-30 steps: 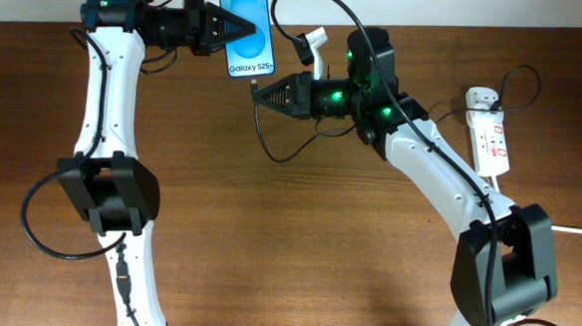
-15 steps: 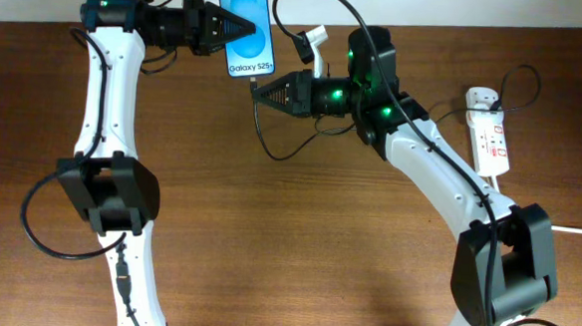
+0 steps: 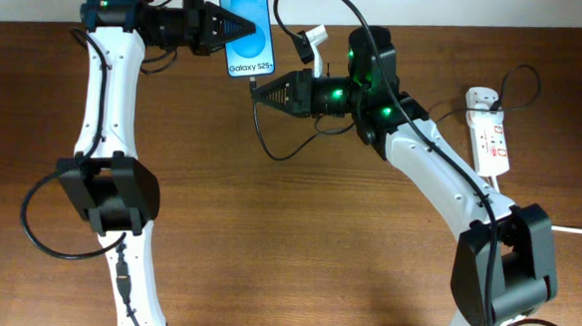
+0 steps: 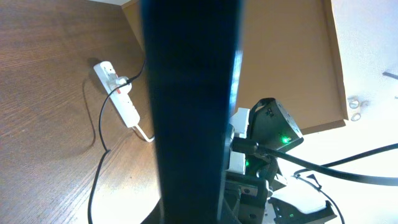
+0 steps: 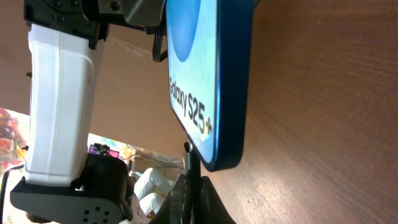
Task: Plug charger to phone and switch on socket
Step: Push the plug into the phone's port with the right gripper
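My left gripper [image 3: 240, 29] is shut on the phone [image 3: 246, 29], whose blue screen reads "Galaxy S25", and holds it above the table's far edge. In the left wrist view the phone's dark side edge fills the middle. My right gripper [image 3: 258, 92] is shut on the plug tip of the charger's thin black cable [image 3: 263, 132], just below the phone's bottom edge. In the right wrist view the plug tip [image 5: 187, 152] sits right beside the phone's lower end [image 5: 214, 87]; I cannot tell whether it is inserted. The white socket [image 3: 487, 133] lies at the far right.
The charger's cable [image 3: 514, 90] loops up to the white adapter [image 3: 482, 97] at the socket's far end. A white clip-like part [image 3: 314, 39] sits near the right arm's wrist. The socket also shows in the left wrist view [image 4: 117, 92]. A thick white cord [image 3: 577, 230] runs off right.
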You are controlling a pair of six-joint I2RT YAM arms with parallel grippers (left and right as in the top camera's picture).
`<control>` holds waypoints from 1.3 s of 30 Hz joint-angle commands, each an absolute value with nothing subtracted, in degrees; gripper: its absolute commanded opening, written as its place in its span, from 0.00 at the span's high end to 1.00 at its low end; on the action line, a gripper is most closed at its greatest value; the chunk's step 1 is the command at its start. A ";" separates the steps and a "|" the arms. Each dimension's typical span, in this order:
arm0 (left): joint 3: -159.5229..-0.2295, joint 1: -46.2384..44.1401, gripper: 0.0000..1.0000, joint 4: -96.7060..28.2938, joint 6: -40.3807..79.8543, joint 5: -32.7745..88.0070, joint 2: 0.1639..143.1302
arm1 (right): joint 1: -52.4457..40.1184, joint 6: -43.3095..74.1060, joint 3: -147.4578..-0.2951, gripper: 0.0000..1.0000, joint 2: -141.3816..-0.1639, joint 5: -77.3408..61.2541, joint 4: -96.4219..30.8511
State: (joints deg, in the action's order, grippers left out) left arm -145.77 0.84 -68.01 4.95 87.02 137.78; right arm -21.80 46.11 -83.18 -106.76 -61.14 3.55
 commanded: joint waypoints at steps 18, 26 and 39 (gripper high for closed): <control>-147.26 0.27 1.00 -67.72 4.19 90.02 135.35 | -22.44 46.00 -84.25 0.96 -105.49 -62.39 4.34; -147.26 0.27 1.00 -67.79 4.25 90.19 135.35 | -20.95 46.81 -84.23 0.96 -105.51 -62.94 3.68; -147.26 0.27 1.00 -68.14 4.25 90.19 135.35 | -20.91 46.83 -84.23 0.96 -105.51 -60.84 3.75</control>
State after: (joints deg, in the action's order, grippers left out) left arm -145.77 0.30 -68.07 4.95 87.02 137.78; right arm -21.30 46.76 -83.18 -106.74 -61.93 3.49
